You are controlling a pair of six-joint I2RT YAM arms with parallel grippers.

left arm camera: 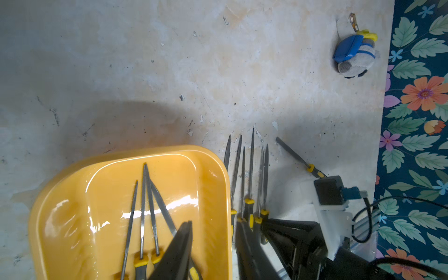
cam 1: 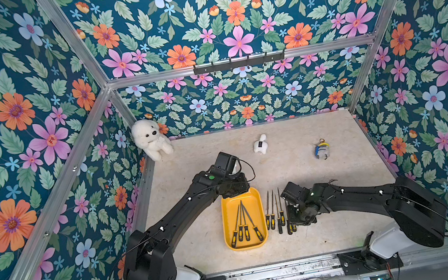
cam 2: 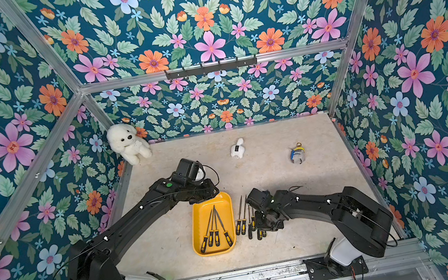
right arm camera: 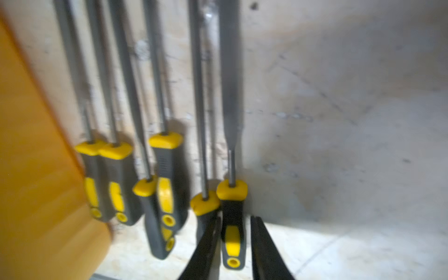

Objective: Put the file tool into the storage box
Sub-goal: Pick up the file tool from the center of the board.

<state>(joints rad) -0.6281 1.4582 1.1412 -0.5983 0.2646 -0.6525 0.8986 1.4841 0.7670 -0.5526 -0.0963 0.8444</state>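
While the right end effector (right arm camera: 235,219) is straddling the handle of the file tool (right arm camera: 231,191), jaws narrow, contact I cannot tell, it is lying on the worktop (right arm camera: 339,145), outermost of the loose files (right arm camera: 116,169) near the storage box (right arm camera: 36,169). I'm judging it light, rigid; rubbery handle best, blade slippery.

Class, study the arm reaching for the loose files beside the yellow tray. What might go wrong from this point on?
1. The fingers of the right gripper straddle the handle of the outermost file, and the next file lies tight against it, so closing may drag both.
2. The tray already holds four files, fanned out; another may land crooked or over the rim.
3. The left gripper sits over the tray's edge and might block the drop.
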